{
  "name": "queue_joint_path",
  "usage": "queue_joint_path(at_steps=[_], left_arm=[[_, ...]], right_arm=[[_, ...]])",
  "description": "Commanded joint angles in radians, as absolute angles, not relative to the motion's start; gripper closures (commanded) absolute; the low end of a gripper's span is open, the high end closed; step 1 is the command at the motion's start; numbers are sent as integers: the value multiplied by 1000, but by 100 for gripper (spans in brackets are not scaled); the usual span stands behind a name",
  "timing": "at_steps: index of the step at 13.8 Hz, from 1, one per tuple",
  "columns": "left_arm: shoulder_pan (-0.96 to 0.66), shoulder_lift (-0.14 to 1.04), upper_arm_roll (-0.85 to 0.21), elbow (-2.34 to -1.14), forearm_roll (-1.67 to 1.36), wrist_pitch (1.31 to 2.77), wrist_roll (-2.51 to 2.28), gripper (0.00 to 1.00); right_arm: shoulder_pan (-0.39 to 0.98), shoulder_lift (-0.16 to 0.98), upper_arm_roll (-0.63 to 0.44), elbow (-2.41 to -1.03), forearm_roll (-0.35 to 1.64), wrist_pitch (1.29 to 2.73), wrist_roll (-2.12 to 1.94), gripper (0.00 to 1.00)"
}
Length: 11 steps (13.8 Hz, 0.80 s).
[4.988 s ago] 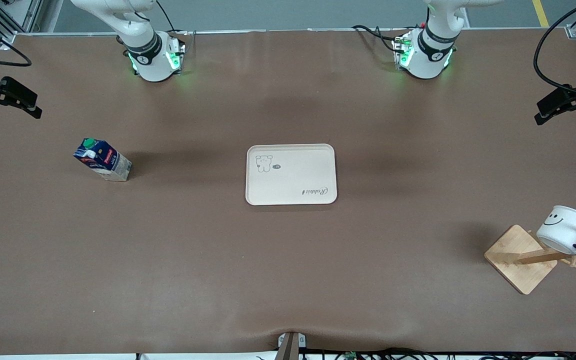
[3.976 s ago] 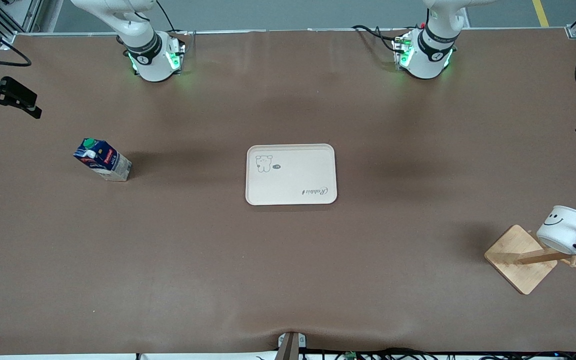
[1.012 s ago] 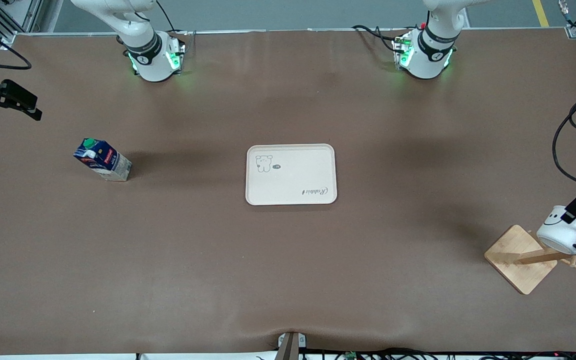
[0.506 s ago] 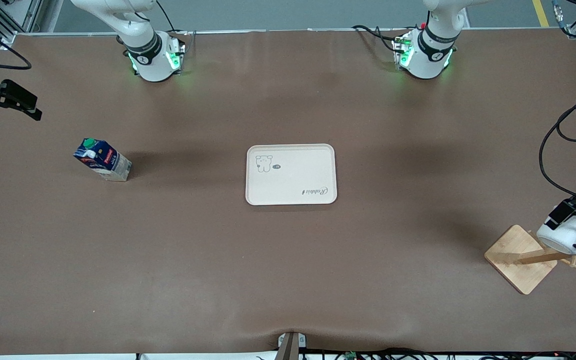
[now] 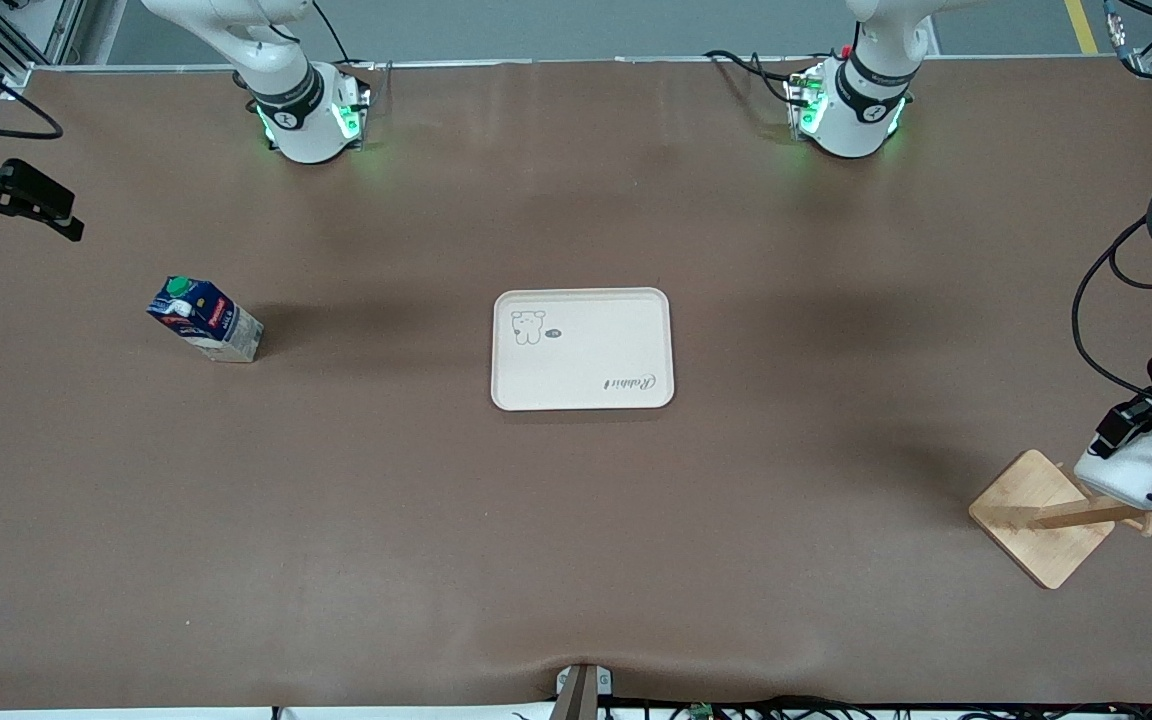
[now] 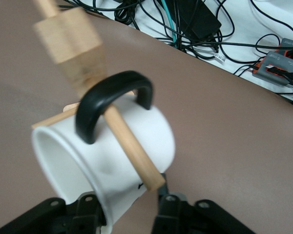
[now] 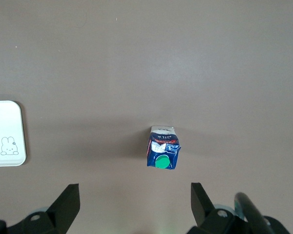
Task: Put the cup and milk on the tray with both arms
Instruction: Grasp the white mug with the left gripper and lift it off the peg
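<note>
Front view: the tray [image 5: 586,390] lies bare in the middle of the table [image 5: 576,560]. The milk [image 5: 204,322] stands on the table at about nine o'clock from it, toward the right arm's end. The cup [image 5: 1136,478] is at about four o'clock from the tray, toward the left arm's end, hanging on a wooden rack [image 5: 1041,520], so it has to be drawn off its peg, not lifted straight up. The left gripper [image 5: 1126,428] is down on the cup. The right gripper [image 5: 26,200] hangs over the table's edge at about eleven o'clock from the milk and waits.

Left wrist view: the cup [image 6: 136,141] lies on its side, its black handle [image 6: 112,92] looped over the peg [image 6: 132,151], which carries its weight. The left gripper [image 6: 127,209] straddles the white body, and its fingers [image 6: 88,207] are still closing on its wall, not yet pinching the cup, by the look of it to slide it along the peg.

Right wrist view: the milk [image 7: 162,153] stands upright below, green cap up, with a corner of the tray [image 7: 5,131] at nine o'clock from it. The right gripper [image 7: 134,204] is well above it, its fingers [image 7: 68,202] spread wide and holding nothing.
</note>
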State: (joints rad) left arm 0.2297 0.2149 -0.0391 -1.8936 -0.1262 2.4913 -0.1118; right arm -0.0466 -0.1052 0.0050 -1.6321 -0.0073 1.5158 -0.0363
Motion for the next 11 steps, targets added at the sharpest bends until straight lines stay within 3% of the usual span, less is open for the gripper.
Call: queue_joint_path(at_steps=[1, 5, 6, 11], left_arm=[[226, 221, -51, -1888, -156, 2502, -84, 73], [227, 215, -84, -1888, -156, 2494, -86, 88], [227, 210, -92, -1890, -156, 2493, -87, 100], [230, 187, -95, -1888, -155, 2427, -83, 100]], right_arm=[[-57, -92, 11, -1606, -18, 1503, -48, 0], [-58, -92, 11, -1606, -18, 1503, -48, 0], [-58, -92, 11, -1606, -18, 1503, -48, 0], [-57, -92, 11, -1606, -18, 1502, -48, 0]])
